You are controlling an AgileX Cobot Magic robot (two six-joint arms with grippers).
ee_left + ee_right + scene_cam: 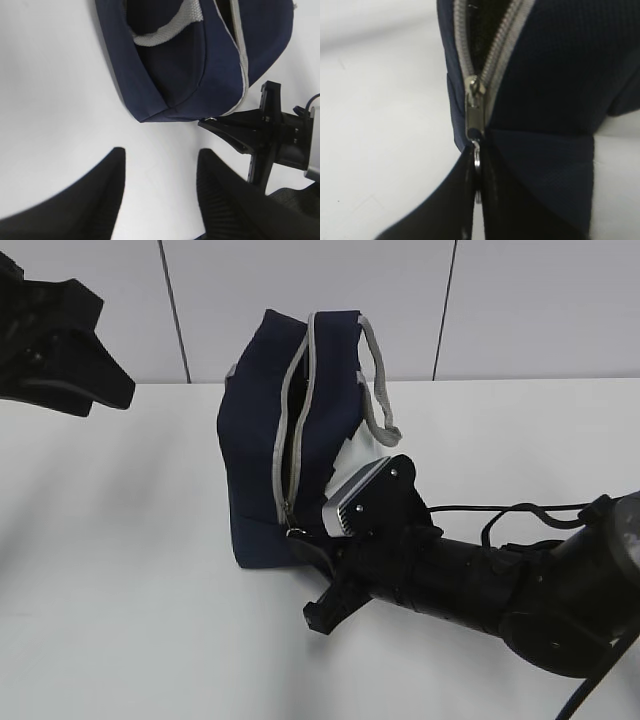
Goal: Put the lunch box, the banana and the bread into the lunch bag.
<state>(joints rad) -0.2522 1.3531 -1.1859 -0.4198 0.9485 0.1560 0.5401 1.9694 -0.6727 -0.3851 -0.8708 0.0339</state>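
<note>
The navy lunch bag [255, 440] stands on the white table, its grey zipper parted into a dark slit [292, 445] along the side facing me. My right gripper [296, 536] is at the bag's lower front corner. In the right wrist view that gripper [477, 150] is shut on the metal ring pull [477, 161], just under the zipper slider [474, 112]. My left gripper [108, 385] hangs above the table at the far left, well away from the bag. Its jaws [160, 155] are open and hold nothing. The lunch box, the banana and the bread are out of view.
Grey webbing handles [377, 380] droop over the bag's top and right side. The right arm [500, 580] and its cables lie across the table's front right. A pale panelled wall [520, 300] rises behind the table [120, 570].
</note>
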